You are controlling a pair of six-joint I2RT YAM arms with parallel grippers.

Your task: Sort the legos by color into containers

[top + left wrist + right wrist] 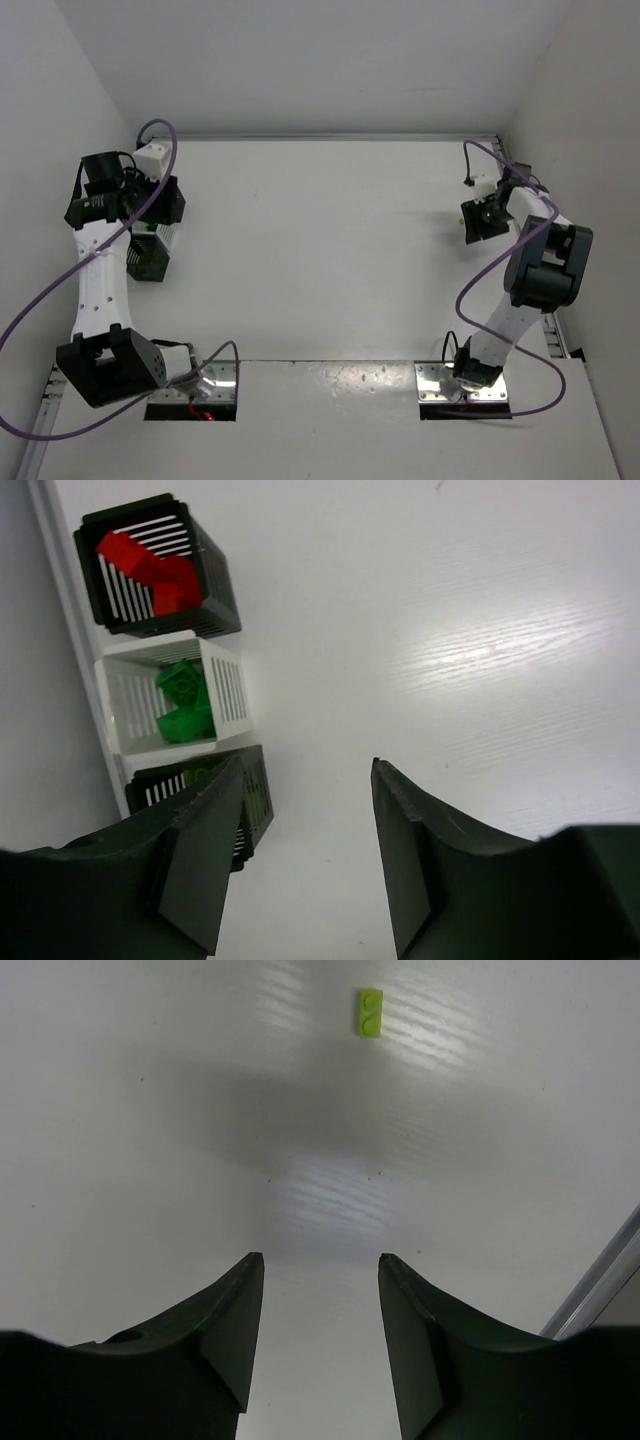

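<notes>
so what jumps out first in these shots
At the left edge of the table, a black bin holding red legos sits beside a white bin with green legos. Over on the right, one yellow-green lego lies alone, ahead of the open right gripper.

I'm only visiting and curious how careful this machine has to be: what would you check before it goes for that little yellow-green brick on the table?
1. Right pincer open, nothing between its fingers: ok.
2. Yellow-green brick lies flat on the table, nothing covering it: ok.
3. Right pincer lined up on the brick: not ok; it lies ahead, slightly right of the gap.
4. Red bricks in one black bin, green bricks in the white bin: ok.
5. Room left in the other black bin: cannot tell; the left pincer hides most of it.
6. Left pincer open and empty: ok.
</notes>
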